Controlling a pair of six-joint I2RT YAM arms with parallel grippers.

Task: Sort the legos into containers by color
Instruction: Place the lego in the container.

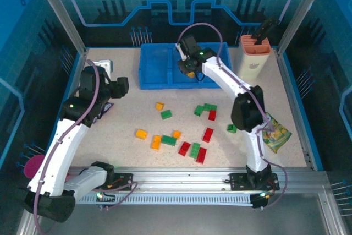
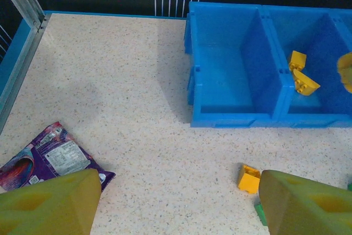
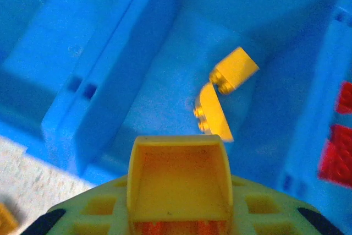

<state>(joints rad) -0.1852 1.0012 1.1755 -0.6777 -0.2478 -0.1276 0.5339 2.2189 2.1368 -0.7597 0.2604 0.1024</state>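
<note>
**Right claw (image 1: 190, 72) closed over the middle container (image 3: 165, 37); left claw (image 2: 179, 191) wide open, empty.**
Right wrist view: two yellow legos (image 3: 234, 70) inside. Top view: loose legos (image 1: 208, 134) on the surface (image 1: 126, 114).

Left tool (image 2: 179, 185) agape, right tool (image 1: 190, 70) clamped, arm outstretched.

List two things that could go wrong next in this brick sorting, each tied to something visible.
1. The right gripper hangs shut over the middle compartment, next to the compartment holding red bricks. Anything dropped there could bounce in among them.
2. The open left gripper hovers between the purple packet and a yellow brick with a green brick close beside it. Closing could catch the wrong piece.
</note>
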